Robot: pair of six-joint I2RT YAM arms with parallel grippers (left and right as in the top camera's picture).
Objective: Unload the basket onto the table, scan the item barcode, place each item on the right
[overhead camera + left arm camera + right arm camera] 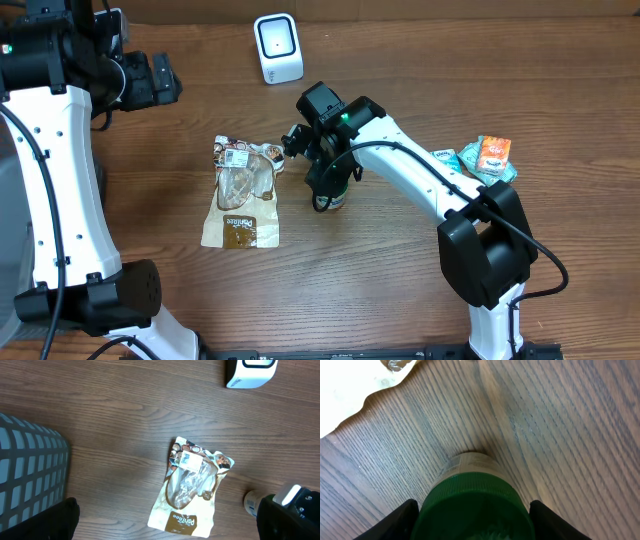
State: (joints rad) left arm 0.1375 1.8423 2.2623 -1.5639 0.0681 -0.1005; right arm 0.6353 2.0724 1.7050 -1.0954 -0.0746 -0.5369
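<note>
Green-capped pale plastic bottle (472, 492): standing upright on brown wood-grain counter (400, 290), below and slightly right of white box-shaped scanner (278, 48). Right claw (474, 510): pinching the bottle's cap from both sides. Tan printed snack pouch (242, 190): lying flat below scanner, slightly left. Left claw (170, 80): hanging spread wide, empty, left of scanner.
</note>
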